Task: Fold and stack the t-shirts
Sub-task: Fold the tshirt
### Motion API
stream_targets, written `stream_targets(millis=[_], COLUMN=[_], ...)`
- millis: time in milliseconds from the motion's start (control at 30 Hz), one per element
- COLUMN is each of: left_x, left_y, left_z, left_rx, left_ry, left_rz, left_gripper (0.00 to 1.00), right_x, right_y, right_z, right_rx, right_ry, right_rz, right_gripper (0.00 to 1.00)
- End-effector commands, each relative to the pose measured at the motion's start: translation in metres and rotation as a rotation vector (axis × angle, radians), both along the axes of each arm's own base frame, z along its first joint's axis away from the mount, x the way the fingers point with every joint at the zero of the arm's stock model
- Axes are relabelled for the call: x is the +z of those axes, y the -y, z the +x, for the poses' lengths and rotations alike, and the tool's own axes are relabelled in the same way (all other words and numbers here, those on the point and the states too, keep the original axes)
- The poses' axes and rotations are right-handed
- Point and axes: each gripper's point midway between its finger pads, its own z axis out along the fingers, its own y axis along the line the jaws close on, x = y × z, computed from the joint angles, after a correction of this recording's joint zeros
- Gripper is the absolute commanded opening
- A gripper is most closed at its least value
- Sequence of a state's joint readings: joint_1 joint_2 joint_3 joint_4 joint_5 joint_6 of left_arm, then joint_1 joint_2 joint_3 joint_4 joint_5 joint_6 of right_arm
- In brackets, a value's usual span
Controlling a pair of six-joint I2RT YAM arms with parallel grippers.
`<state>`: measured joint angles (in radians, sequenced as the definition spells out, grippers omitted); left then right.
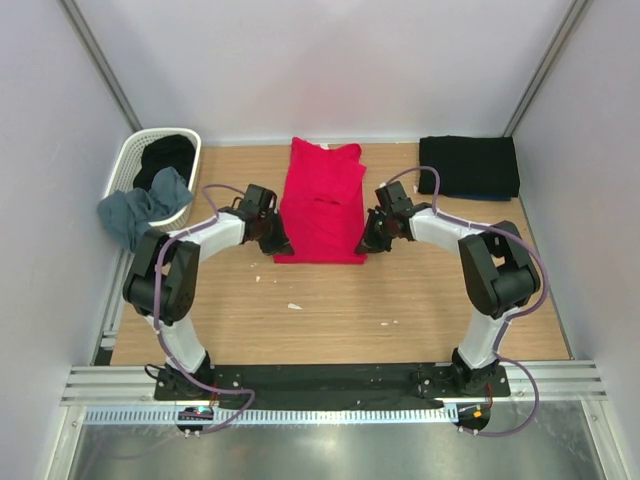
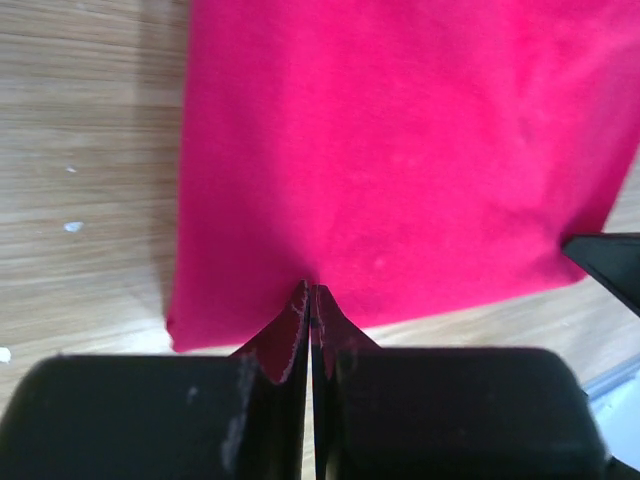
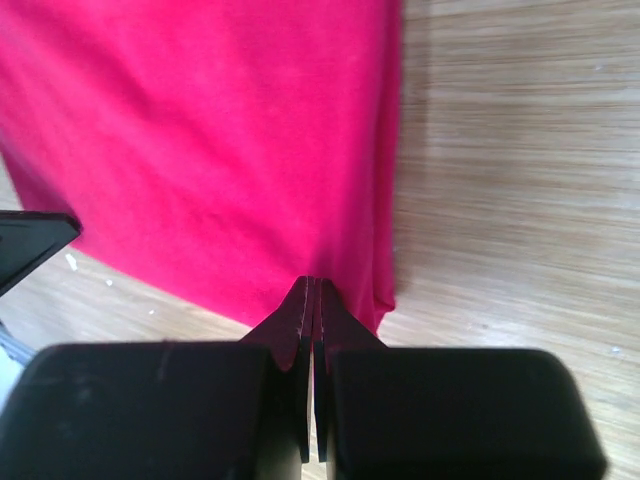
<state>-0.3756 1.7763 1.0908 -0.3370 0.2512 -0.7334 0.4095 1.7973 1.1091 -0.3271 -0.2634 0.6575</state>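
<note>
Top external view shows one red shirt [image 1: 322,200], folded into a long smooth strip mid-desk [image 1: 330,310], each near corner pinched in a closed pincer, left [image 1: 280,243] and right [image 1: 365,243], with one black stack [image 1: 468,166] far right and one basket [image 1: 128,160] far left holding one black shirt [image 1: 166,154] and one grey-blue shirt [image 1: 140,207].

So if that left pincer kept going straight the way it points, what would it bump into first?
The red shirt. The left pincer is shut on its near edge, so going on would shove straight into that cloth. How far it tilts downward is hard to judge.
</note>
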Motion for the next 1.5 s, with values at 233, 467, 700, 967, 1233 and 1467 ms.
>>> stream_targets(millis=[233,467,700,967,1233,1467], left_x=[-0.024,-0.031,0.03,0.108,0.083,0.054], left_y=[-0.027,-0.036,-0.025,-0.037,-0.051,-0.052], left_z=[0.0,-0.014,-0.009,-0.003,-0.005,-0.01], left_rx=[0.024,-0.001,-0.085,-0.052,0.027,0.053], left_ry=[-0.021,-0.053,0.036,0.2,0.132,0.076], left_rz=[0.156,0.2,0.141,0.151,-0.001,-0.036], left_gripper=[0.0,0.0,0.08,0.71,0.74,0.71], right_x=[-0.024,-0.025,0.036,0.075,0.038,0.016], right_y=[0.013,0.015,0.003,0.008,0.009,0.012], right_z=[-0.004,-0.011,0.004,0.002,-0.024,-0.02], right_rx=[-0.009,0.01,0.069,0.02,-0.116,-0.162], right_ry=[-0.027,-0.048,0.08,0.121,0.027,0.033], right_rz=[-0.083,-0.093,-0.026,-0.015,0.072,0.067], right_gripper=[0.01,0.01,0.18,0.83,0.94,0.86])
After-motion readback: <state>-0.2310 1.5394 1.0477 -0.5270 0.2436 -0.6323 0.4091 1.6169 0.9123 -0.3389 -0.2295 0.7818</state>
